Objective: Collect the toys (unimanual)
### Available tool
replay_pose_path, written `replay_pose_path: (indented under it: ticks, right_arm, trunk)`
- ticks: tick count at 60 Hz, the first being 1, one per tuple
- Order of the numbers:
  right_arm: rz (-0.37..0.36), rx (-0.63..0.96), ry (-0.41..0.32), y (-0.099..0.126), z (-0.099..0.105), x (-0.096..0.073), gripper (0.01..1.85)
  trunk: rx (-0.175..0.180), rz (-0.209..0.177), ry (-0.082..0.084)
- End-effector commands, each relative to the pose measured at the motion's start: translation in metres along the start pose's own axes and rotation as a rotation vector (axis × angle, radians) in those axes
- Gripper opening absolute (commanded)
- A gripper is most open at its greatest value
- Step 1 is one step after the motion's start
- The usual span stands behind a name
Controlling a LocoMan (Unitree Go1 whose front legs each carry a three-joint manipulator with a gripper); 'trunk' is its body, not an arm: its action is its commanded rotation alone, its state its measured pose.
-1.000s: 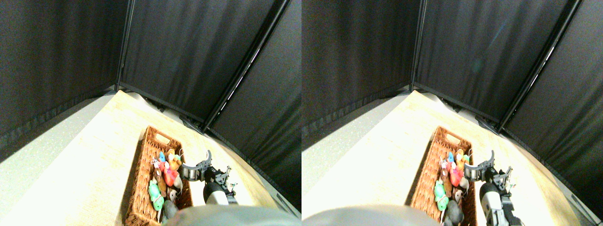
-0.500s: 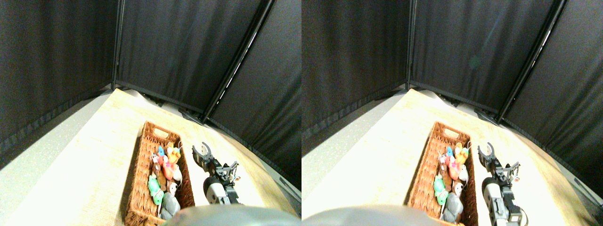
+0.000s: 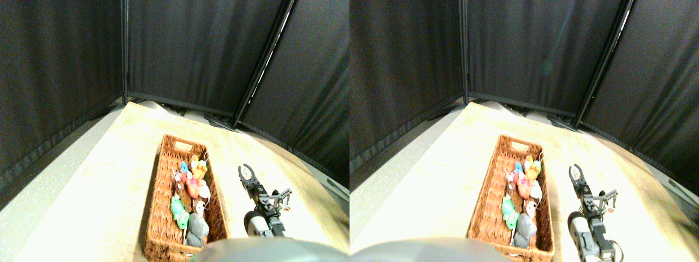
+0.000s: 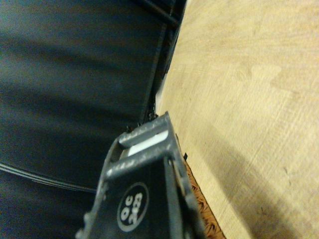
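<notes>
Toys (image 3: 190, 196): all seen lie heaped in wicker basket (image 3: 164, 188) | right gripper (image 3: 246, 173): beside basket's right wall, clear of it, jaws parted, empty | toys lie to gripper's left; basket runs lengthwise alongside arm.

Pale light-wood-grain surface (image 3: 109, 164), brightly lit, bounded by black curtain panels. Long brown wicker basket (image 3: 161, 202) lies directly on it, just left of fingers (image 3: 244, 170), apart from them. Surface bare beneath fingers.
</notes>
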Motion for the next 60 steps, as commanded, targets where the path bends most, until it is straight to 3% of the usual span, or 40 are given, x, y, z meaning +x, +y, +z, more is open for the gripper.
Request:
replay_pose_path:
  ticks: [1, 6, 10, 37, 53, 60]
  right_arm:
    - [0.057, -0.032, -0.015, -0.023, 0.036, 0.002, 0.06]
    - [0.077, -0.101, -0.016, -0.025, 0.037, 0.0, 0.06]
    - [0.06, -0.042, -0.011, -0.027, 0.037, -0.002, 0.06]
    - [-0.014, -0.026, 0.005, -0.045, 0.031, -0.02, 0.06]
    - [-0.014, -0.011, 0.0, -0.044, 0.026, -0.024, 0.06]
    - [-0.021, -0.017, -0.013, -0.042, 0.03, -0.025, 0.06]
  trunk:
    - [0.034, -0.026, -0.014]
    - [0.044, -0.034, -0.009]
    - [0.051, -0.037, -0.005]
    - [0.088, -0.058, 0.01]
    - [0.102, -0.078, 0.009]
    - [0.106, -0.088, -0.002]
